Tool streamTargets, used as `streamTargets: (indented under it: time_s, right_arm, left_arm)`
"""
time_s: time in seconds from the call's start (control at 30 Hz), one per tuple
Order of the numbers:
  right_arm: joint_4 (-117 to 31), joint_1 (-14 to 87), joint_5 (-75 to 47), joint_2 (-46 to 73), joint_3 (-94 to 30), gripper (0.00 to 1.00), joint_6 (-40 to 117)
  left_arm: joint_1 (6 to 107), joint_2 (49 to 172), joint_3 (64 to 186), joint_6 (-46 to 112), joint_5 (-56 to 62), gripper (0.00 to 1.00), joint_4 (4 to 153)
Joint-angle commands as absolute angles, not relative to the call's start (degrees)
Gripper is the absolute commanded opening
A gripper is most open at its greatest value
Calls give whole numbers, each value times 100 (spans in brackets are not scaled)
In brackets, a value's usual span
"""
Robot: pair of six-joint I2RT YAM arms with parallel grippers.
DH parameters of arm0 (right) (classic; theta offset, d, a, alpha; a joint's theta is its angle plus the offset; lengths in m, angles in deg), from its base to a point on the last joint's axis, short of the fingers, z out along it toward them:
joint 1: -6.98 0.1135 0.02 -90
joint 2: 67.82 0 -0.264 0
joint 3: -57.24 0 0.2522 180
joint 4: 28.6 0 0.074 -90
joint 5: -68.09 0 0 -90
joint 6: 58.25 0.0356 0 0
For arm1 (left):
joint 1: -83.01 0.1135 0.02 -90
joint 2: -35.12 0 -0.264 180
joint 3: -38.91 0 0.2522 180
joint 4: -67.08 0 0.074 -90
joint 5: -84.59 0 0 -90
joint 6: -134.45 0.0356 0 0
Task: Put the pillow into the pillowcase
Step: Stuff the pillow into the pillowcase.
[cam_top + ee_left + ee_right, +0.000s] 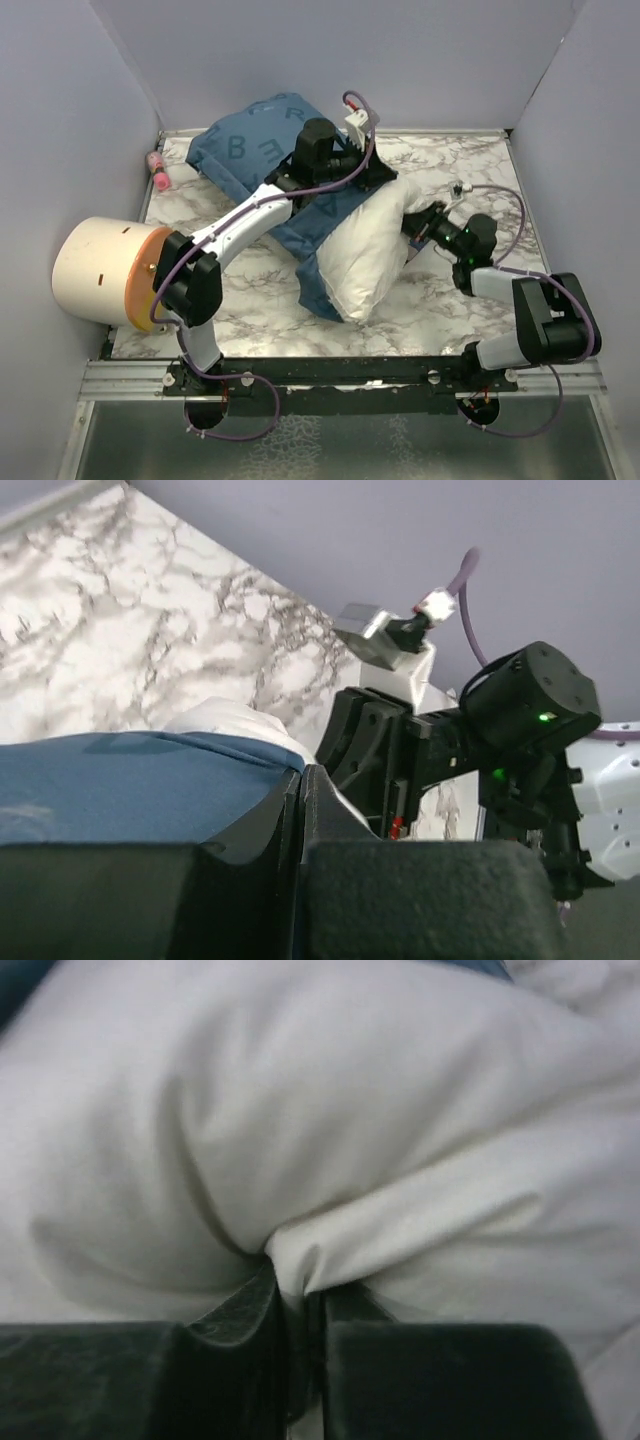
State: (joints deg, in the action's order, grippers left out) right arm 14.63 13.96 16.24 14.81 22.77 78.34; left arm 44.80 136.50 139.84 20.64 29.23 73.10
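Observation:
The white pillow (365, 250) lies mid-table with its far end tucked into the blue pillowcase (255, 135), which is bunched at the back left. My left gripper (390, 177) reaches over the pillowcase's opening and is shut on its blue edge (150, 780); a bit of pillow (235, 720) shows just past that edge. My left gripper (300, 778) has its jaws pressed together on the cloth. At the pillow's right side, my right gripper (412, 222) is shut on a pinched fold of pillow (330, 1160). The right gripper (295, 1280) has white fabric squeezed between its jaws.
A cream cylinder with an orange end (105, 270) lies at the table's left edge. A small pink object (157, 170) rests at the back left by the wall. Grey walls (330, 60) close in three sides of the marble table (450, 300).

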Motion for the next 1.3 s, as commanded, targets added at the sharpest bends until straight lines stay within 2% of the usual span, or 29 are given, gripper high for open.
streamTargets:
  time_s: [0.0,0.1,0.17,0.23,0.3,0.4,0.47,0.6,0.7,0.83,0.97,1.07,1.27]
  right_arm:
    - [1618,1585,1992,642,562,1,7351]
    - [1213,1594,1931,307,-445,1,6702]
    - [1125,1647,1944,164,-771,1,6284]
    - [775,1718,2202,78,-936,1,5719]
    - [172,1789,2595,63,-828,1,5177]
    - [178,2063,2709,-64,356,1,4809]
    - [205,2466,2551,-65,1332,1,4555]
    - [-670,3489,1934,50,2030,2,4004]
    - [-696,4037,1584,43,2382,2,4150]
    - [-664,4548,1225,335,2596,2,4273]
    - [-415,4732,930,997,2681,2,4705]
    - [-242,4741,797,1394,2749,2,4981]
    - [-156,4812,788,1766,2777,2,4987]
  left_arm:
    - [4045,13827,15413,1962,3397,0,7554]
    - [3968,13778,16145,1973,3391,0,7642]
    - [3917,13577,16193,2038,3393,0,7634]
    - [3891,13104,15364,2095,3383,0,7371]
    - [3881,12492,14010,2073,3260,0,6824]
    - [3867,11745,11892,1949,2900,0,5971]
    - [3841,11543,10945,1771,2726,0,5690]
    - [3547,11386,9705,1556,2468,0,5389]
    - [3460,11142,9039,1418,2215,0,5298]
    - [3454,10620,8582,1548,1851,0,5716]
    - [3472,9842,8634,1884,1303,0,6587]
    - [3485,8972,8754,2084,753,0,7067]
    - [3492,7302,8451,2408,-132,0,7099]
